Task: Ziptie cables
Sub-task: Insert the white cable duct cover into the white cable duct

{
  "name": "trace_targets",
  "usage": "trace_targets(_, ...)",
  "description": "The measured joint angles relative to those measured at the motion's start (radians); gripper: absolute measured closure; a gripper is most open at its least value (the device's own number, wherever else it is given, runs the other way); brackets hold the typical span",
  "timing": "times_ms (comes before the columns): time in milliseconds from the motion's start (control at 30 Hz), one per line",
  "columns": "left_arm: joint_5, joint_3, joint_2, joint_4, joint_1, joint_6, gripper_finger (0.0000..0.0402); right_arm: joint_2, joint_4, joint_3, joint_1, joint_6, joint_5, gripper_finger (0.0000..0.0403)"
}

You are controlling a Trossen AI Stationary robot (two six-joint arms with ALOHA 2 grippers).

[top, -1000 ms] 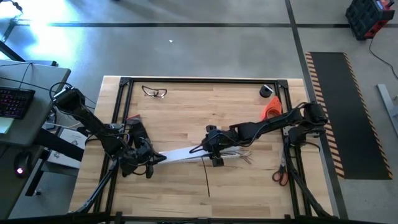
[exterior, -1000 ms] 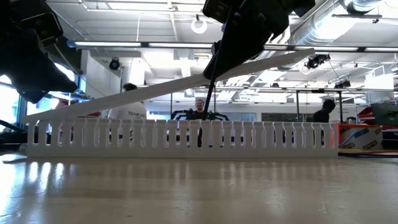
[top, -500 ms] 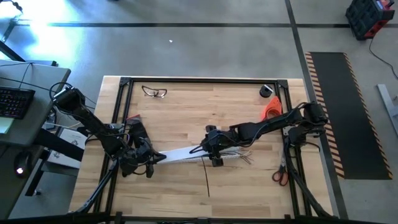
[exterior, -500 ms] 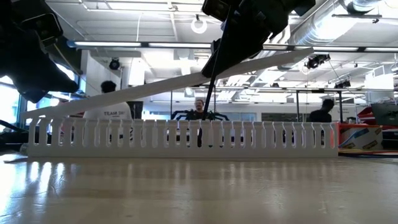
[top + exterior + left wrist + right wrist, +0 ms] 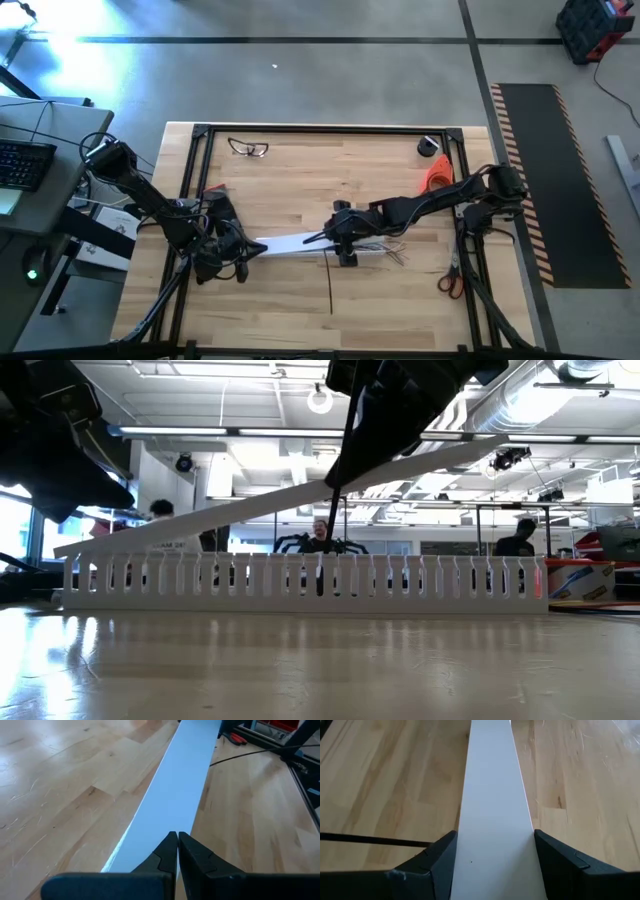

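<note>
Since the earlier frames the slotted white channel (image 5: pixel 300 582) has slid a little to the right in the low view, its left end now starting further in, and the ziptie (image 5: pixel 331 290) has shifted slightly, with its near tip a touch more to the left in the high view. Both arms hold about where they were.

The wooden table (image 5: pixel 300 180) carries everything. Across its middle lies the channel, and above it the flat white cover strip (image 5: pixel 290 243) slopes from low at the left arm's end up to the right arm's end.

The left gripper (image 5: pixel 177 851) sits at the cover's left end, fingers pressed together with no gap, their tips over the strip's end; whether they pinch it I cannot tell. The right gripper (image 5: pixel 492 851) straddles the cover near the table's centre, its two fingers (image 5: pixel 440 855) set against the strip's opposite edges, gripping it across its width.

The cables (image 5: pixel 385 250) lie just right of the right gripper, their thin ends fanning out over the wood. The ziptie sticks up in the air toward the table's near edge, running from below the right gripper.

Orange-handled scissors (image 5: pixel 450 282) rest by the right rail, an orange object (image 5: pixel 436 175) lies near the far right corner, and clear safety glasses (image 5: pixel 248 148) sit near the far left.
</note>
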Motion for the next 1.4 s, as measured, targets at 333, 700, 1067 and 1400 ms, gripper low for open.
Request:
trace_targets(333, -0.137, 0.057, 0.0, 0.033, 0.002, 0.093, 0.0402, 0.0, 0.002, 0.0, 0.0, 0.066, 0.022, 0.0198)
trace_targets(700, 0.084, 0.147, -0.035, -0.083, 0.233, 0.232, 0.0402, -0.035, 0.017, 0.0, -0.014, 0.17, 0.015, 0.0198)
trace_targets(1067, 0.369, 0.146, -0.151, -0.235, 0.435, 0.334, 0.0402, -0.026, -0.014, 0.0, -0.016, 0.136, -0.03, 0.0198)
trace_targets(1400, 0.385, 0.145, -0.357, -0.334, 0.454, 0.271, 0.0402, -0.025, 0.006, 0.0, -0.051, 0.025, -0.053, 0.0198)
